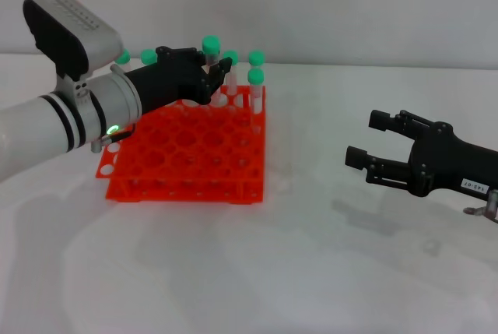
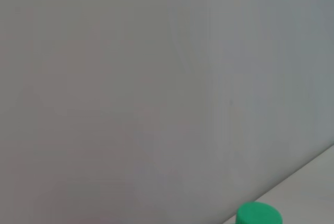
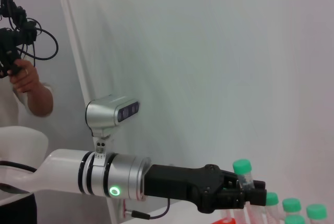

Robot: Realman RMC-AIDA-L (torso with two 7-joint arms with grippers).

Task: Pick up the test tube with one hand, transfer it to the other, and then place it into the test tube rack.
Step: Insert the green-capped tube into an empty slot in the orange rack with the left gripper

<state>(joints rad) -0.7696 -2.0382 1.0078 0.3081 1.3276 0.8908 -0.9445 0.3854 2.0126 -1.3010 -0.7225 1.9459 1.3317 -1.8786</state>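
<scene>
Head view: left pincer (image 1: 208, 69) gripped the test tube (image 1: 212, 54) upright, cap up, above the rack's (image 1: 187, 155) far rows, ready for lowering; right pincer (image 1: 372, 141) hung released over the counter (image 1: 311, 272).

You see: test tube rack (image 1: 187, 155) shiny orange plastic | test tube (image 1: 212, 58) above its far edge, clear plastic, smooth green cap | left gripper (image 1: 204, 77) dull black | table (image 1: 311, 272) smooth white.
</scene>
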